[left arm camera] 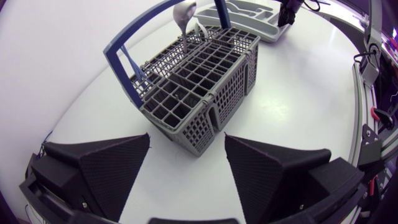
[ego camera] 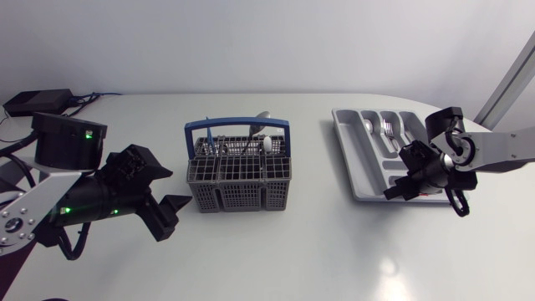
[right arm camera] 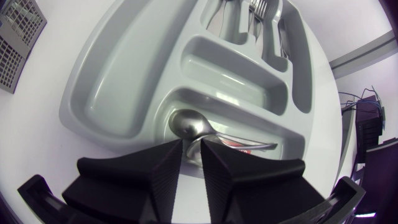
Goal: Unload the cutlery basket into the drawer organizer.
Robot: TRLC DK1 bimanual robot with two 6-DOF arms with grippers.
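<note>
Your right gripper (ego camera: 397, 191) is hanging low over the near end of the drawer organizer (ego camera: 344, 146), which is sitting on the right of the table (ego camera: 334, 251). In the right wrist view its fingers (right arm camera: 143, 171) are drawn almost together, pinching the neck of a spoon (right arm camera: 186, 124). The spoon's bowl is lying in the organizer's nearest compartment, and part of its handle is hiding behind one finger. Forks (ego camera: 386, 127) are resting in the far compartments, their ends cut off in the wrist view.

Your left gripper (ego camera: 175, 191) is sitting near the left end of the cutlery basket (ego camera: 238, 180), its fingers spread wide and touching nothing. A large spoon (left arm camera: 185, 12) is standing up from the basket's far side behind the blue handle (left arm camera: 124, 56). Thin dark pieces are poking up beside it, too small for you to identify.
</note>
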